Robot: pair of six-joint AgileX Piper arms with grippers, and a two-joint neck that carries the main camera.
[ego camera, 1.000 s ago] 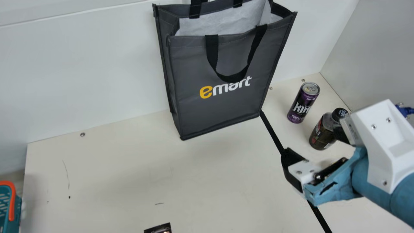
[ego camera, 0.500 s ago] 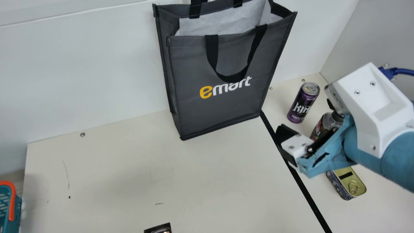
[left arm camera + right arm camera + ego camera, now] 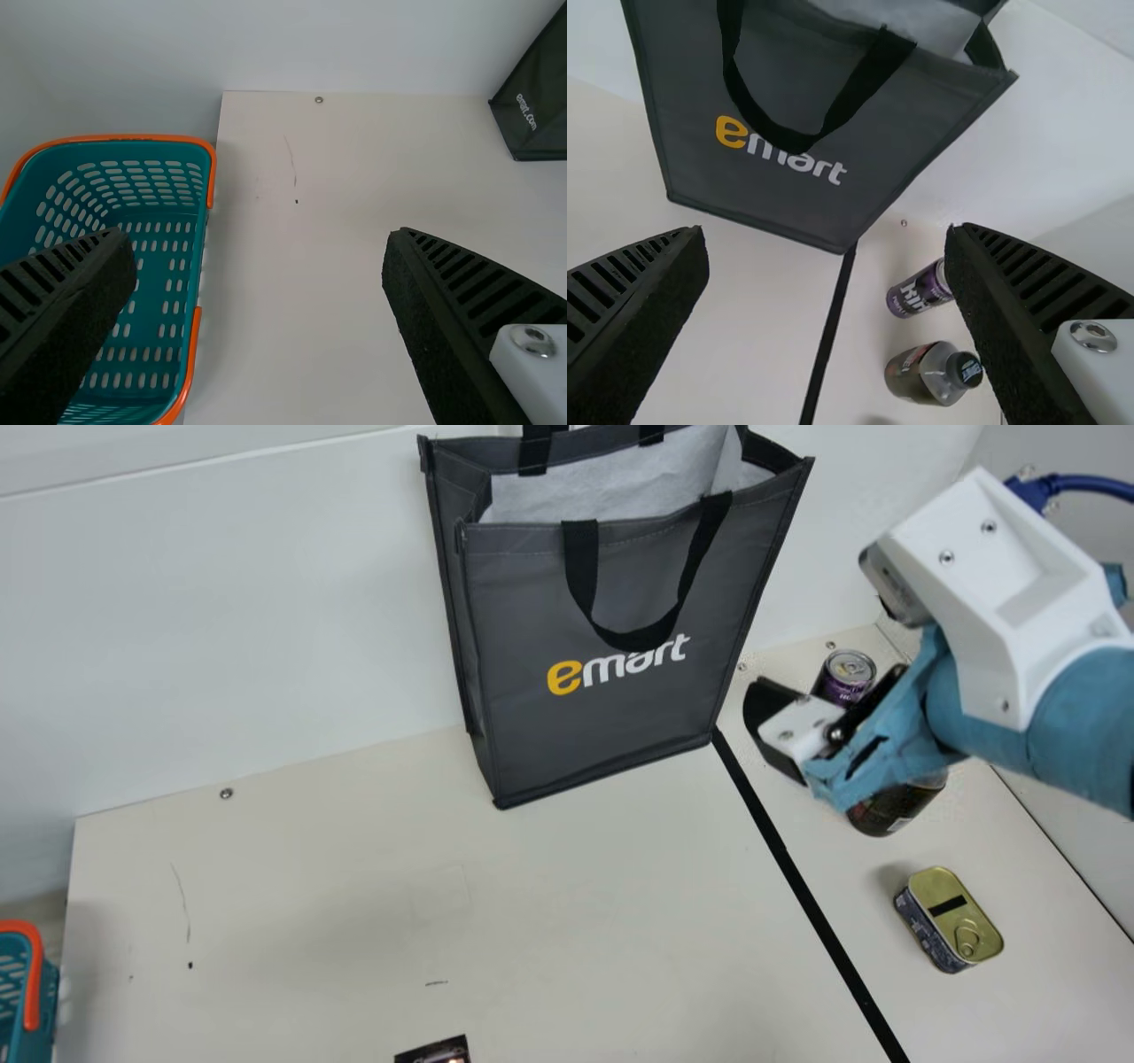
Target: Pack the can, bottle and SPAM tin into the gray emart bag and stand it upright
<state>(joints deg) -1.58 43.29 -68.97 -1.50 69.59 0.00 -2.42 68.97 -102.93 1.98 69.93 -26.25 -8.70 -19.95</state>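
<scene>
The purple can (image 3: 843, 677) stood upright on the table (image 3: 319, 903), to the right of the gray emart bag (image 3: 611, 593) and apart from it. Just nearer the camera was the dark bottle (image 3: 893, 811), upright too and partly covered by the right arm in the main view; its black cap (image 3: 964, 369) showed in the right wrist view. The SPAM tin (image 3: 952, 923) lay nearer still, gold lid and pull ring up, touching neither of them. All three were outside the bag, on the far right side of a black strip (image 3: 819, 923) running from the bag's lower corner. The bag stood upright by the back wall (image 3: 239, 629), its mouth open on a pale lining, one handle drooping over the front. The right gripper (image 3: 797, 710) hung in front of the can and bottle, fingers spread and empty. The left gripper (image 3: 260, 241) was also wide apart with nothing in it, and a teal basket (image 3: 202, 257) with orange trim sat beside the table's left edge.
</scene>
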